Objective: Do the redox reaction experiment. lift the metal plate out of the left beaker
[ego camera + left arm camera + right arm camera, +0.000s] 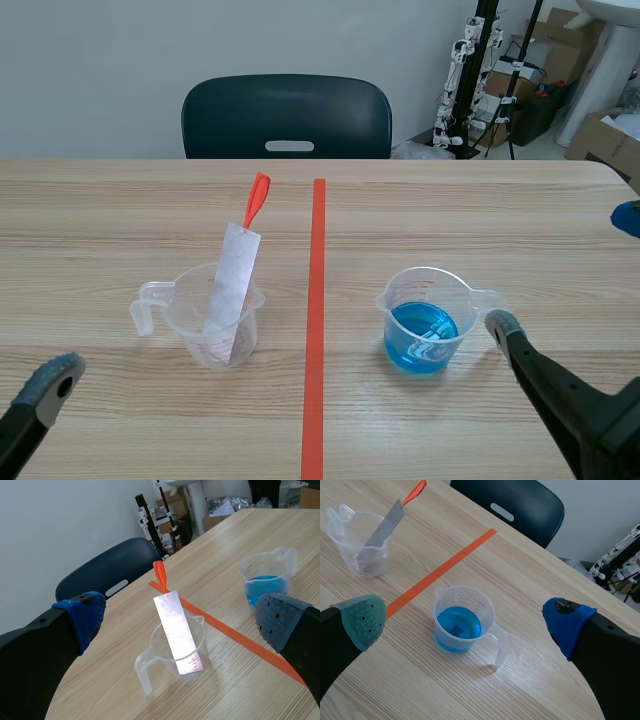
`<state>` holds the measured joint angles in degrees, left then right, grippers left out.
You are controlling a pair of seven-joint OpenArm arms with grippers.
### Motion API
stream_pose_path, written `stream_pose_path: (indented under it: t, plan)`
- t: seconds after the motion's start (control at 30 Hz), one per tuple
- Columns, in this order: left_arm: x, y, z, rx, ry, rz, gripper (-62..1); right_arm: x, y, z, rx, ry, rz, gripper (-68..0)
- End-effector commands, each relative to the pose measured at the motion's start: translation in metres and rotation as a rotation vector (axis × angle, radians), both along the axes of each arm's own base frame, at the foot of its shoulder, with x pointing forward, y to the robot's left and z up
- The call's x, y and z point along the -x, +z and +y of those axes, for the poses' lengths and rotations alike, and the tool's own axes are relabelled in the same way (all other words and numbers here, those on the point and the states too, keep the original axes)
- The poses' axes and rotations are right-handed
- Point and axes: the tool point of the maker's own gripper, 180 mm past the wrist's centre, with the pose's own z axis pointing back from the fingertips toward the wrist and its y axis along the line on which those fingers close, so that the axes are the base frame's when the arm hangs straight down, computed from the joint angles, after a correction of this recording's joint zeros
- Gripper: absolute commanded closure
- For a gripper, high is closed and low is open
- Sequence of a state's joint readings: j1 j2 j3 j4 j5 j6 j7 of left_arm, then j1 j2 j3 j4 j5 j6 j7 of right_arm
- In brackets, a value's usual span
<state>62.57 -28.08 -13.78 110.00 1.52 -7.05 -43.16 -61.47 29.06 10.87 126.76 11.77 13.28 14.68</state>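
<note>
The metal plate [232, 290] stood tilted in the left beaker [190, 310], foot on the bottom and upper part leaning on the rim. That put the orange tab [257, 198] at its top well clear of the cup, probably as a place to pinch. No coloured liquid showed around it. Across the orange tape line [315, 330] on the table [120, 200], the right beaker [425, 320] held blue liquid. The left tool [182, 620] was spread wide and held nothing. It was held high on the near side of the left beaker and apart from it, with the plate framed between its fingers, which looked like lining up for a grasp. The right tool [465, 620] was equally wide and empty, near the right beaker's handle. The lift had not begun
</note>
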Motion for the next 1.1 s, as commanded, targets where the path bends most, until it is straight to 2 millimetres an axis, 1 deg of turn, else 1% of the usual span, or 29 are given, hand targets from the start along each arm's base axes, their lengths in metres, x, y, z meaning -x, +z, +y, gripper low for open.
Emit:
stream_pose_path:
  t: [0.0, 0.87, 1.07]
  plan:
    - [0.0014, 0.0076, -0.0036, 0.024, -0.004, -0.019, -62.3, -0.0038, 0.0111, 0.0023, -0.008, 0.005, -0.040, -67.9]
    - [0.0014, 0.0076, -0.0035, 0.024, -0.004, -0.019, -62.3, -0.0027, 0.0104, 0.0040, -0.012, 0.015, -0.034, -67.9]
    - [0.0014, 0.0076, -0.0035, 0.024, -0.004, -0.019, -62.3, -0.0025, 0.0072, 0.0027, -0.001, 0.009, -0.019, -67.9]
